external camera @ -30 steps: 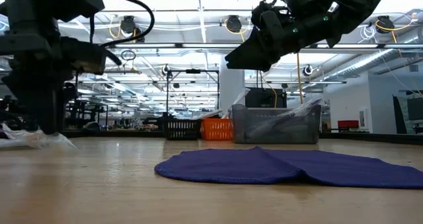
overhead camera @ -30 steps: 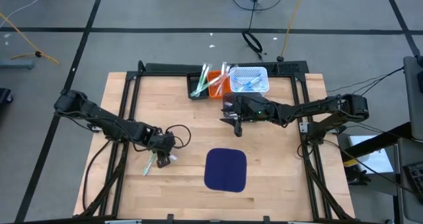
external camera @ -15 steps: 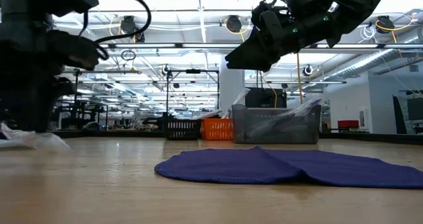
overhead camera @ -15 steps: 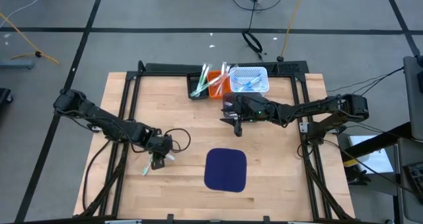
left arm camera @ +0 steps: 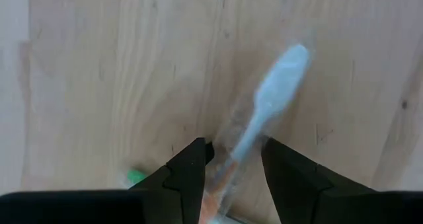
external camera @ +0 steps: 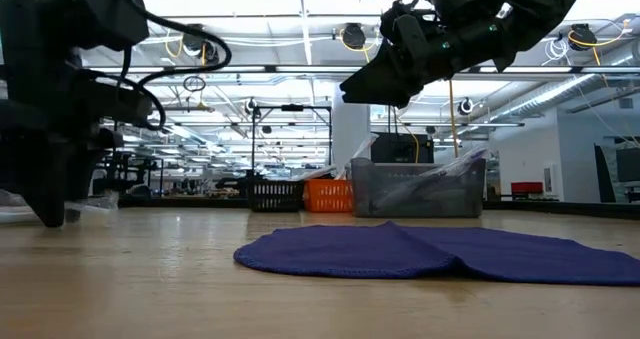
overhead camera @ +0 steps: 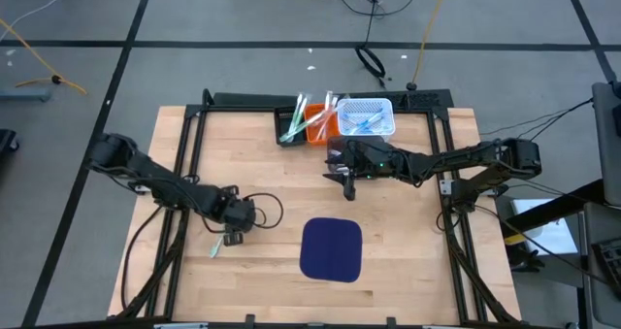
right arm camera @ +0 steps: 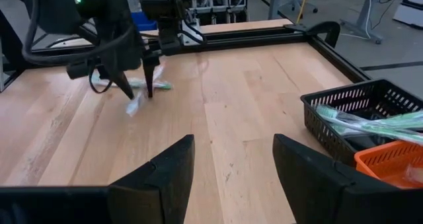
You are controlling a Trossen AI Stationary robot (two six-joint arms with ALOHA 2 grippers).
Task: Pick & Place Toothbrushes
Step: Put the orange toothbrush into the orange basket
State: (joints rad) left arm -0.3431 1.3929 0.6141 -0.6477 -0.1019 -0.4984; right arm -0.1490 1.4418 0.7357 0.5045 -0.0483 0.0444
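High view: the left gripper (overhead camera: 236,226) hangs low over the table (overhead camera: 408,261), left of the blue mat (overhead camera: 331,248), with a wrapped toothbrush (overhead camera: 216,246) lying just beside it on the wood; the right gripper (overhead camera: 349,181) waits above the mat's far side, near the four bins (overhead camera: 335,120), which already hold several toothbrushes.

Low view: the left gripper (external camera: 55,194) stands close to the wood; the right one (external camera: 385,79) hovers high.

Left wrist view: its jaws stand apart, astride the toothbrush's (left arm camera: 264,112) handle, not yet closed on it.

Right wrist view: its fingers (right arm camera: 162,174) are spread and hold nothing; the black bin (right arm camera: 360,115) carries wrapped brushes.

Judging by this, most brushes are binned; this one and a green one beside it remain to be grasped and carried over.
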